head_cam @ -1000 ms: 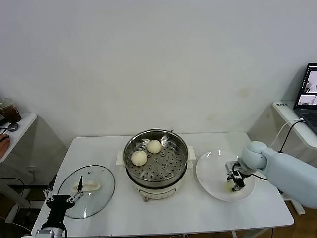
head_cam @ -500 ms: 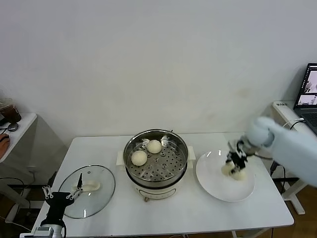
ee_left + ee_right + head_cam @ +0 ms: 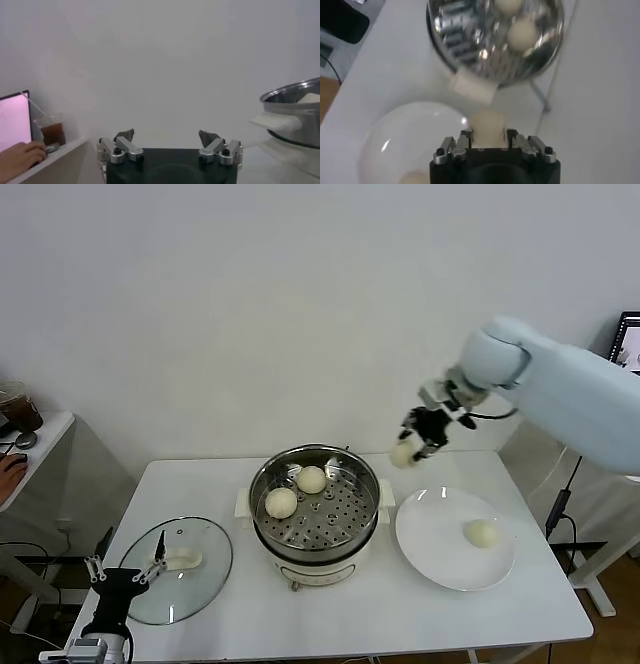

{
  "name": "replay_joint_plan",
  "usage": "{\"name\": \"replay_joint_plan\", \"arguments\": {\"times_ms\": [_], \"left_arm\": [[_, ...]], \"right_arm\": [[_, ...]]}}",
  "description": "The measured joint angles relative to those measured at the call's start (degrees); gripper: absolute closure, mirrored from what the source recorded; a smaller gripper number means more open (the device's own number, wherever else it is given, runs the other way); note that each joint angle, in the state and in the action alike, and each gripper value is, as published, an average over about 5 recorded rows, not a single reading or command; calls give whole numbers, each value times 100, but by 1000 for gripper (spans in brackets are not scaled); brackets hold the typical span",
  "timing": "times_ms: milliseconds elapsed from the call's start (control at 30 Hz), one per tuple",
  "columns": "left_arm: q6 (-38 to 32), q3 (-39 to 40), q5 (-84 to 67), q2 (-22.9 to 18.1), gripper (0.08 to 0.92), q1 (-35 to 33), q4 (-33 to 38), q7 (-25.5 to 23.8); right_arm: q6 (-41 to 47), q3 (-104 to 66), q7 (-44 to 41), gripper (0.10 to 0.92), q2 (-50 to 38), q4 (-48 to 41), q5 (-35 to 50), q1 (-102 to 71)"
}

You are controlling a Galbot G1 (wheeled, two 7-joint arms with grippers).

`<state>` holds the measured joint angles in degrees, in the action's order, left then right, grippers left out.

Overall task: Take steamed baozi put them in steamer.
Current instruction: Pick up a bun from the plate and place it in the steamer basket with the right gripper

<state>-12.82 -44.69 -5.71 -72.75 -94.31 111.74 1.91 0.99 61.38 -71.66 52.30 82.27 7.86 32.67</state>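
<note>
My right gripper (image 3: 417, 442) is shut on a cream baozi (image 3: 404, 454) and holds it high in the air, between the white plate (image 3: 430, 529) and the steel steamer (image 3: 316, 502). In the right wrist view the held baozi (image 3: 488, 127) sits between the fingers, short of the steamer (image 3: 470, 45). Two baozi (image 3: 281, 502) (image 3: 312, 479) lie on the perforated tray at the steamer's far left. One baozi (image 3: 483, 533) lies on the plate's right side. My left gripper (image 3: 123, 576) is open and empty, raised at the table's front left corner.
The glass lid (image 3: 176, 569) with its oblong white handle (image 3: 176, 560) lies flat on the table left of the steamer. A side table with a drink cup (image 3: 20, 406) stands far left. A laptop (image 3: 630, 344) is at the far right edge.
My right gripper closed on a baozi on the plate, lifted it and carried it up and left toward the steamer. One baozi stays on the plate. The left arm barely moved.
</note>
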Motion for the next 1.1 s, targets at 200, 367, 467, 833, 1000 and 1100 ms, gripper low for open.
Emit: {"name": "replay_joint_plan", "arguments": {"times_ms": [200,367,467,833,1000,1100], "left_arm": [[-8,-92,-9,17,177,-49,-30,-1],[-11,-160,-28,20,177,-65,-33,-1],[-10,-175,-29,14,177,-64,-32,-1],[-10,-185,-27,-30,177,-48,-59,1],[-11,-185,-27,-39,177,-38,-73,2],[-11,-174,-25,-50,177,-26,-82,2]], "right_arm": [[-655,483,318,583,741,-7,-120,59],[-1296,798,564,576,1236,-90,-430,-26],[-1677,946,698,575,1459,-122,-670,-107],[-2809,1221,1065,548,1809,-228,-1507,-433],[-3135,1305,1134,532,1821,-206,-1714,-512],[-3267,1326,1151,525,1809,-178,-1814,-553]]}}
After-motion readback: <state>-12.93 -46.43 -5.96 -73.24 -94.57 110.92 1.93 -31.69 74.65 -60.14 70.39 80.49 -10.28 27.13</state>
